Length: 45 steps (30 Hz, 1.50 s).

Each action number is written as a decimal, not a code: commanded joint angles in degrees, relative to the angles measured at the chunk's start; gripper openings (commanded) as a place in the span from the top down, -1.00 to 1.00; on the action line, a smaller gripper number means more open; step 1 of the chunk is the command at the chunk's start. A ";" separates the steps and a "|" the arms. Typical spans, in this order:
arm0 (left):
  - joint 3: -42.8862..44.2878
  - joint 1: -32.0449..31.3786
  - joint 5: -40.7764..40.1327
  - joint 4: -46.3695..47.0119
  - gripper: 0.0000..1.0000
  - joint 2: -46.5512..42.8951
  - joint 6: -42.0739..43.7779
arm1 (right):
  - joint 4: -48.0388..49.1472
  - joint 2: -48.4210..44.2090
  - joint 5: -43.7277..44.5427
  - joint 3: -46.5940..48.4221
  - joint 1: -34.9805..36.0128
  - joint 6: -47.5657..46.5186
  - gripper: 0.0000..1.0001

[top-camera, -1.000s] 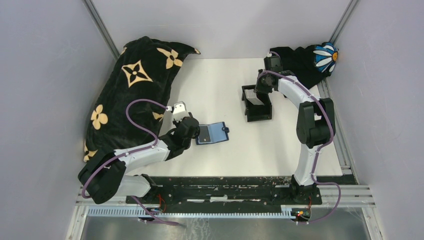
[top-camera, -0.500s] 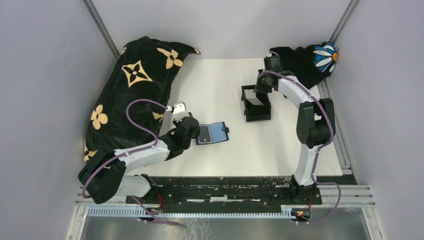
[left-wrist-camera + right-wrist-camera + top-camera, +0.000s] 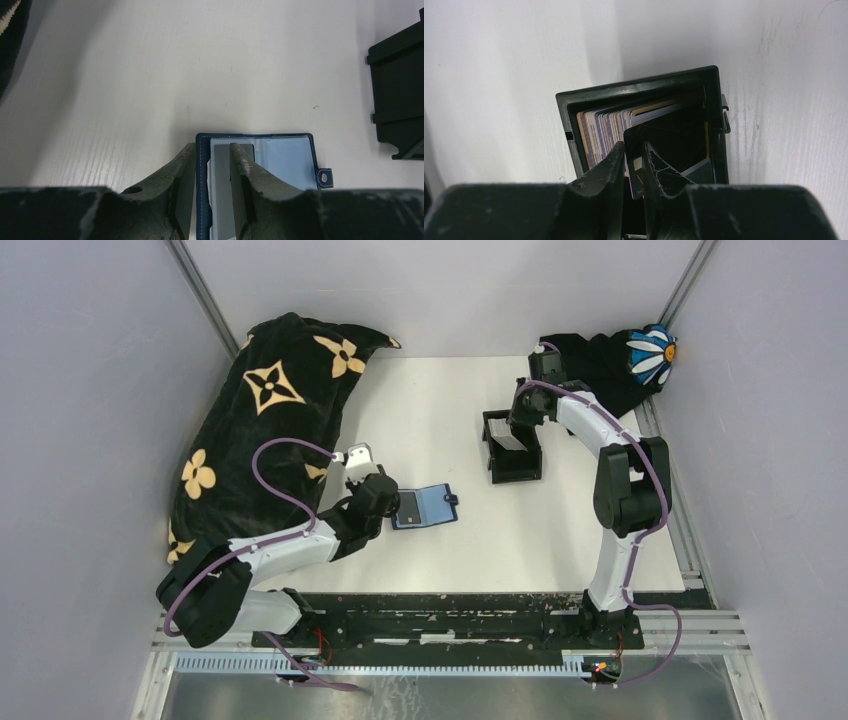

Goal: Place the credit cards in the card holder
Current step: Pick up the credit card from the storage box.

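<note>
The navy card holder [image 3: 432, 506] lies open and flat, its light blue inside up, with a grey card [image 3: 220, 165] in its left half. My left gripper [image 3: 211, 147] comes down over the holder's [image 3: 285, 155] left edge. Its jaws stand a narrow gap apart, one finger above the table and the other above the grey card. My right gripper [image 3: 634, 150] reaches into the black tray [image 3: 634, 87] and is slightly open at a dark credit card [image 3: 669, 140] that stands above the upright stack of cards [image 3: 599, 130].
A black cloth with tan flowers [image 3: 270, 410] fills the left side, close behind the left arm. A black item with a daisy print [image 3: 650, 352] lies in the far right corner. The tray [image 3: 515, 472] stands right of centre. Grey walls enclose the table.
</note>
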 commanded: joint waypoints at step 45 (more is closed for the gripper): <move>2.49 0.08 3.53 6.07 0.23 1.00 2.10 | -2.91 -14.28 10.14 -3.30 0.70 -5.56 0.98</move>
